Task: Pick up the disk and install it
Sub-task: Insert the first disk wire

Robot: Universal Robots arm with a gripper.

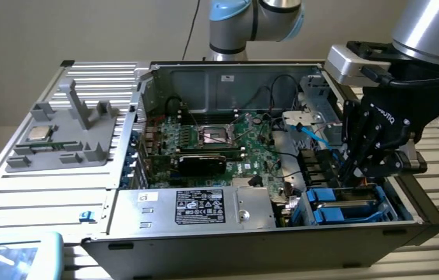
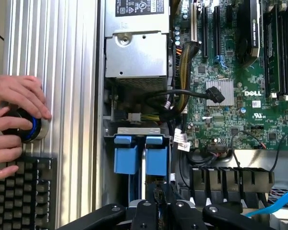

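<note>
The disk, in its bright blue carrier, stands edge-on in the drive bay at the corner of the open computer case, beside a second blue carrier. It is the one nearer the motherboard. My gripper reaches down into that bay, its black fingers drawn close together on the disk's end. In the exterior view the gripper hangs over the blue carriers at the case's right front corner. Most of the disk's body is hidden in the bay.
The silver power supply box sits next to the bay, with the green motherboard and loose cables behind it. A grey fixture holding a chip stands on the exterior view's left. A person's hand rests on a knob by a keyboard.
</note>
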